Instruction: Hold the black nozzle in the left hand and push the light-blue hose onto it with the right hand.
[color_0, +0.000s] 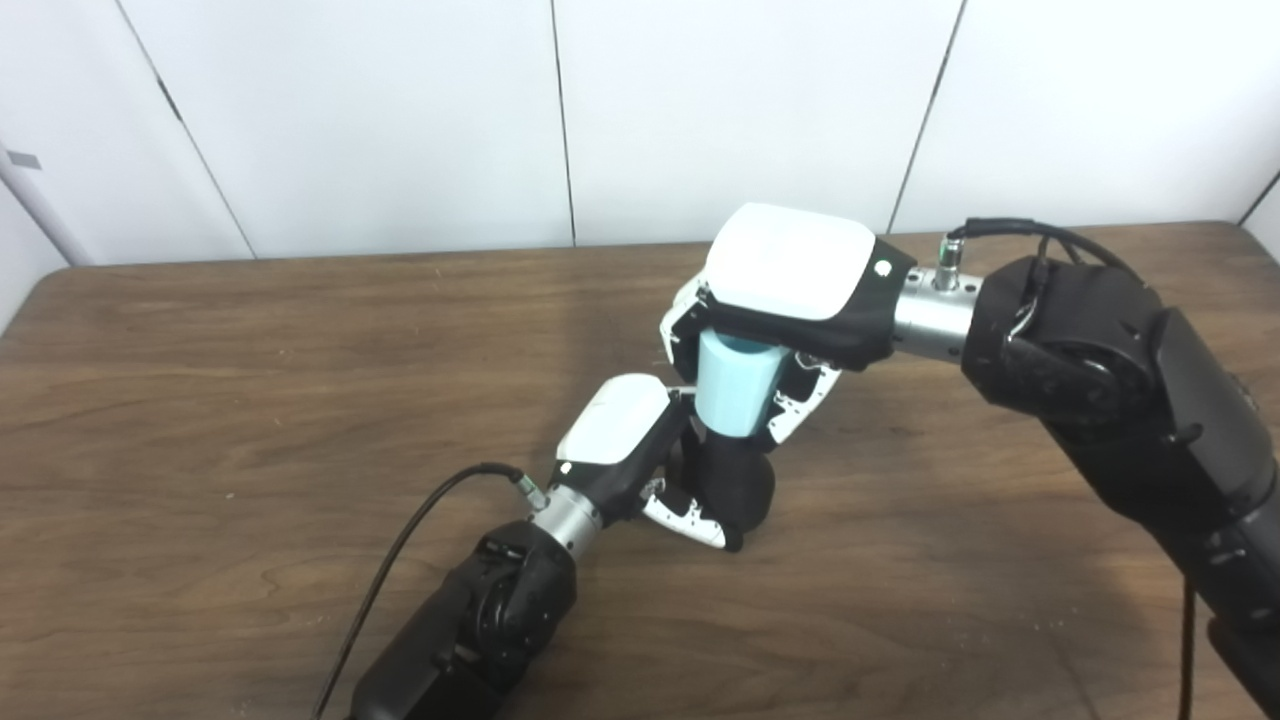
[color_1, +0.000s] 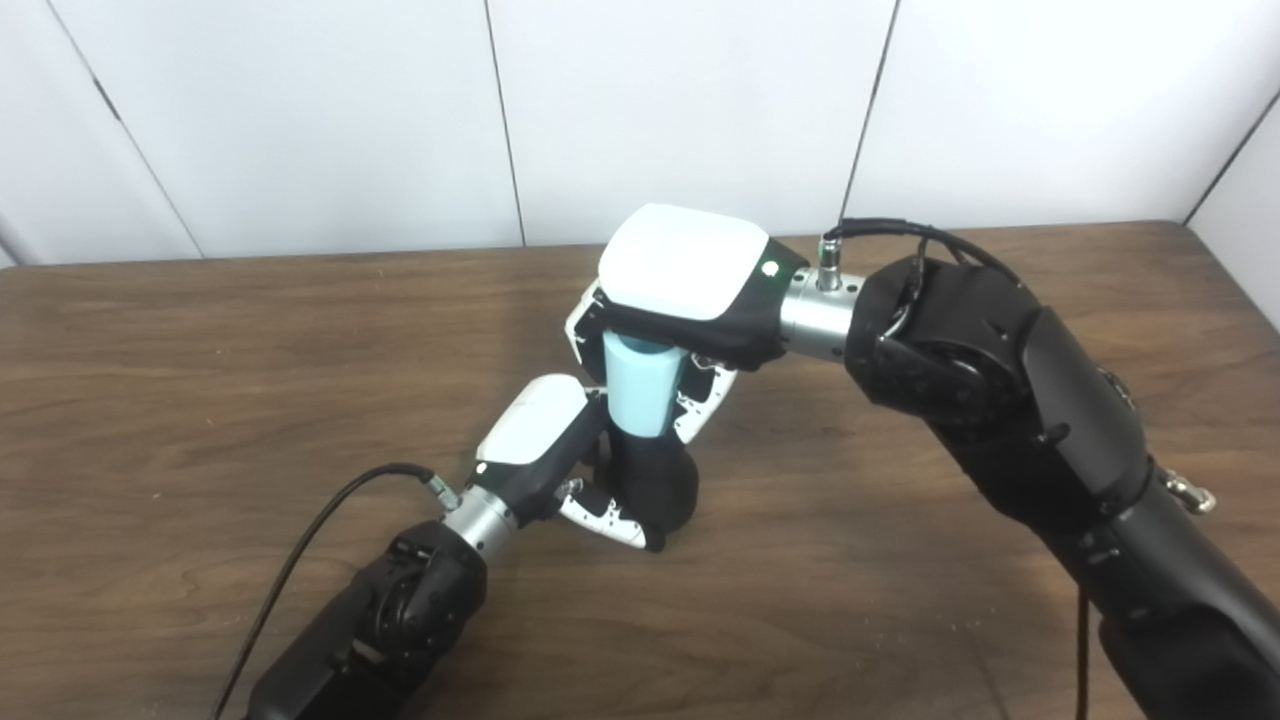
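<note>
We work over a brown wooden table (color_0: 250, 400) set against white wall panels (color_0: 380, 120). Our left hand (color_0: 640, 450) is wrapped around the black nozzle (color_0: 738, 485), holding it upright near the table's middle. Directly above, our right hand (color_0: 790, 290), palm down, clasps the light-blue hose (color_0: 735, 390); the hose stands vertical, its lower end meeting the nozzle's top.

We're in what looks like a robotics lab or test room: a plain wood-grain table (color_0: 250, 400) pushed against bare white wall panels (color_0: 400, 110), cabled black robot arms (color_1: 1010, 400) reaching over it.
</note>
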